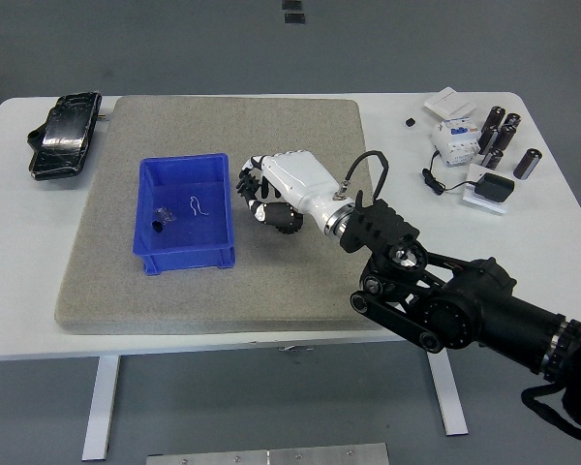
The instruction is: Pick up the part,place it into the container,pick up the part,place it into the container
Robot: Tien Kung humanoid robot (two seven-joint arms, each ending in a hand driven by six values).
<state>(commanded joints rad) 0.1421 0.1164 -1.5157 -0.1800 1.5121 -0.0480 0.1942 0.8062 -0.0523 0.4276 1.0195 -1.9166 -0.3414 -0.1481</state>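
My right hand (pixel 271 205), white with black joints, reaches in from the lower right and hovers over the grey mat (pixel 223 281), just right of the blue bin (pixel 184 161). It covers the spot where the black gear lay, so the gear is partly hidden beneath it. The hand holds another black gear. Inside the bin lie a small dark part (pixel 161 218) and a thin white wire piece (pixel 199 205). The left arm is out of view.
A black pouch (pixel 63 136) lies at the table's far left. At the far right are several black cylinders (pixel 504 136), a white breaker (pixel 455 140), a white card (pixel 447 101) and a black adaptor (pixel 491 186) with a cable.
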